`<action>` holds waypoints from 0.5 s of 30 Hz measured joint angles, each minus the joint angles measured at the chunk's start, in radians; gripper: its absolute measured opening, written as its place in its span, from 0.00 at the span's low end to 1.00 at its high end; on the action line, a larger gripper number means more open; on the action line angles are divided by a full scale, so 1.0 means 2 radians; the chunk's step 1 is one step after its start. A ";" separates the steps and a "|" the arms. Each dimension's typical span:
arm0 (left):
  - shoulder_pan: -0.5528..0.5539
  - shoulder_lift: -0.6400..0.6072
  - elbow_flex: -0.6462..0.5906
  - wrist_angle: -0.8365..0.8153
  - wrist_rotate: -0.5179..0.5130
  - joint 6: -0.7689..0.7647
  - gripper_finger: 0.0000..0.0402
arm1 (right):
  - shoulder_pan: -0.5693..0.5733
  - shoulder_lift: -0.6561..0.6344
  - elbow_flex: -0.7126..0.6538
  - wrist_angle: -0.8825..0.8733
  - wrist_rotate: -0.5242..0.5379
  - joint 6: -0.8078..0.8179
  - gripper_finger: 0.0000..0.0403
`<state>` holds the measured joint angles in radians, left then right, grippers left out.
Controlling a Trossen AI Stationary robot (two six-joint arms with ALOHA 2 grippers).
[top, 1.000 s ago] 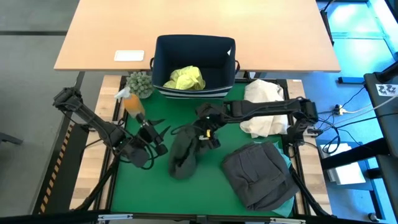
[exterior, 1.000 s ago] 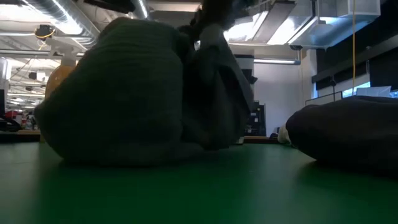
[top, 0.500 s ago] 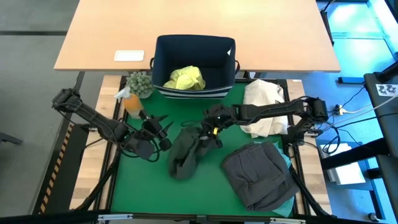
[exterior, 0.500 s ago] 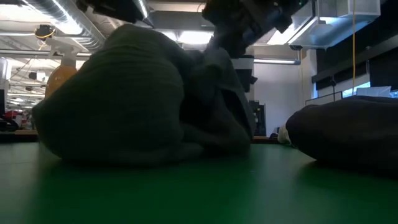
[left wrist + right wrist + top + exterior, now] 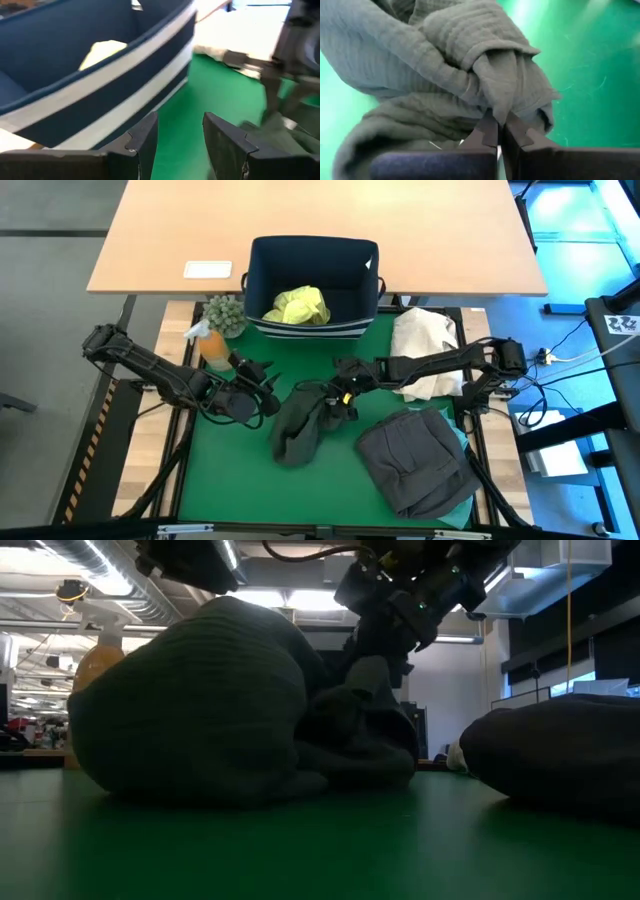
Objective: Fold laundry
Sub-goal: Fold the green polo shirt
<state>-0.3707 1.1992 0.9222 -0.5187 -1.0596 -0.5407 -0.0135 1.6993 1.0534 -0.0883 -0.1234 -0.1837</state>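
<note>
A dark olive garment (image 5: 293,425) lies crumpled in a heap on the green mat (image 5: 230,480); in the low view the garment (image 5: 200,705) fills the left half. My right gripper (image 5: 340,398) is at its far right part, shut on a fold of it. My left gripper (image 5: 262,385) hovers open just left of the heap, nothing between its fingers (image 5: 147,137). A folded charcoal grey garment (image 5: 415,462) rests on a turquoise one (image 5: 463,442) at the near right. A yellow-green shirt (image 5: 297,305) lies in the navy bin (image 5: 262,280). My right gripper pinches a bunched fold (image 5: 501,107) at the garment's far right part between its two shut fingers (image 5: 487,134); how many layers, I cannot tell. The fingers slant down from the table's right. The fold (image 5: 368,675) stands a little above the heap, which rests on the mat.
The navy bin stands at the mat's far edge, close ahead of my left gripper (image 5: 180,142). A cream cloth bundle (image 5: 425,350) lies at the far right. An orange spray bottle (image 5: 212,345) and a small plant (image 5: 226,315) stand at the far left. Bare mat lies at the near left.
My right gripper has come down toward the mat, still shut on the fold; the raised part of the olive garment has sunk and slumped onto the heap. My left gripper has swung toward the table's right and far side, nearer the garment, staying open.
</note>
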 joint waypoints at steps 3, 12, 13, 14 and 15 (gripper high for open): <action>0.010 0.000 0.000 0.000 0.003 0.000 0.37 | 0.000 0.000 0.000 0.002 0.000 0.000 0.00; 0.024 0.003 0.000 0.000 0.029 0.000 0.37 | 0.000 0.002 0.000 0.010 0.000 0.000 0.00; 0.026 0.003 0.000 0.000 0.030 0.000 0.37 | 0.000 0.003 0.000 0.012 0.000 0.000 0.00; 0.026 0.003 0.000 0.000 0.030 0.000 0.37 | 0.000 0.004 0.000 0.012 0.000 0.000 0.00; 0.026 0.003 0.000 0.000 0.030 0.000 0.37 | 0.000 0.004 0.000 0.012 0.000 0.002 0.00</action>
<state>-0.3180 1.2060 0.9222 -0.5190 -0.9993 -0.5408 -0.0135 1.7077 1.0527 -0.0641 -0.1226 -0.1800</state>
